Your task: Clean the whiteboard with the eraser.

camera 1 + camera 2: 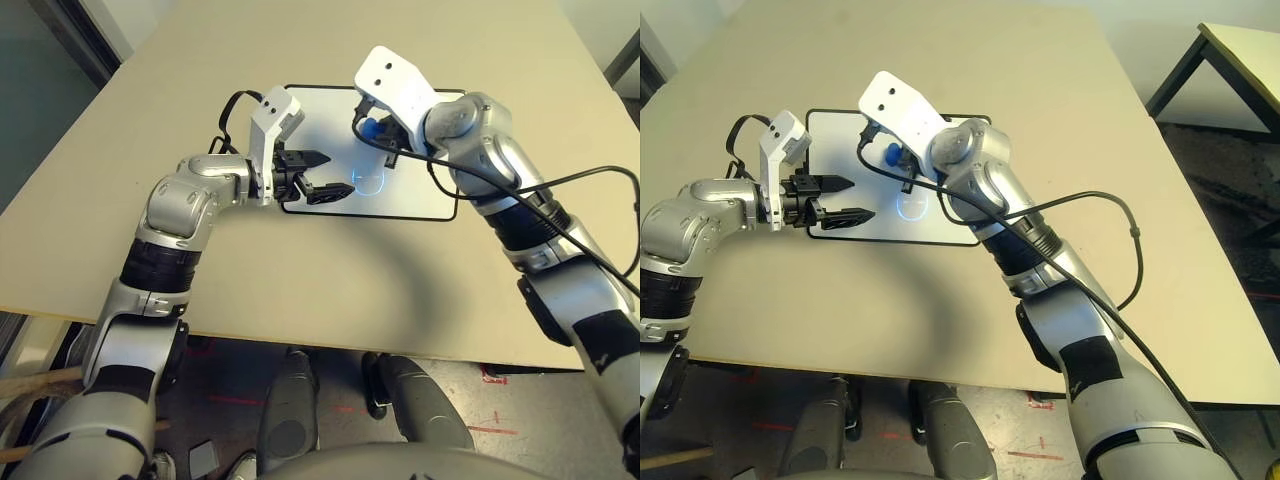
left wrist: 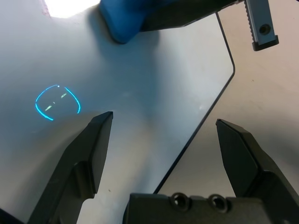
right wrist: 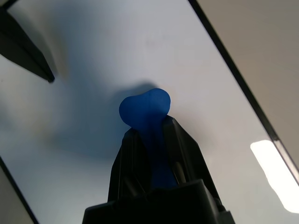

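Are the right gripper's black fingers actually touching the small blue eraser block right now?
Touching. In the right wrist view the right gripper has both fingers closed against the blue eraser, whose end sticks out over the white whiteboard.

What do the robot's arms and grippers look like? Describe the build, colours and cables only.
Both arms are silver metal with black bands at the joints. Each wrist carries a white angular bracket with small holes. The left gripper and right gripper have black, tapering fingers. Black cables loop along the right forearm and behind the left wrist.
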